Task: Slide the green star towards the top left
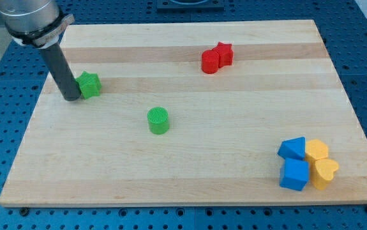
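Observation:
The green star lies on the wooden board at the view's left, in the upper half. My tip rests on the board right against the star's left side, a little below its middle. The dark rod rises from there up and to the left, out of the view's top left corner.
A green cylinder stands left of the board's middle. A red cylinder and a red star touch near the top middle. At the bottom right a blue block, a blue cube, a yellow heart and a yellow hexagon cluster.

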`<state>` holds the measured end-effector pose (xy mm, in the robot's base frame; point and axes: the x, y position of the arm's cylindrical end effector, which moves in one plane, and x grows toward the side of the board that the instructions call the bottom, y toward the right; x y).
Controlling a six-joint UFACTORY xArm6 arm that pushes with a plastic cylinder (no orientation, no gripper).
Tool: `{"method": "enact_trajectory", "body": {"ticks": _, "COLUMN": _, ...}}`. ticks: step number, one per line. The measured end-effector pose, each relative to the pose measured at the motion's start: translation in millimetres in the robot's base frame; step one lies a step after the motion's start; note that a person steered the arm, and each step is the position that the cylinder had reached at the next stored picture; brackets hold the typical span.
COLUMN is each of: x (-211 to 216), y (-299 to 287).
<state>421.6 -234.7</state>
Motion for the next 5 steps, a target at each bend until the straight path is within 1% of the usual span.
{"method": "enact_trajectory", "body": {"ticks": 1, "x": 22.0, "y": 3.3}}
{"method": "enact_trajectory", "body": {"ticks": 2, "x": 9.7, "y": 29.1}}
{"method": "enact_trajectory", "body": {"ticks": 3, "x": -33.5, "y": 32.8}}
{"method": "enact_trajectory", "body": {"ticks": 4, "x": -79.3, "y": 24.5}}
{"method": "enact_trajectory", "body": {"ticks": 5, "x": -103.8, "y": 21.1}}
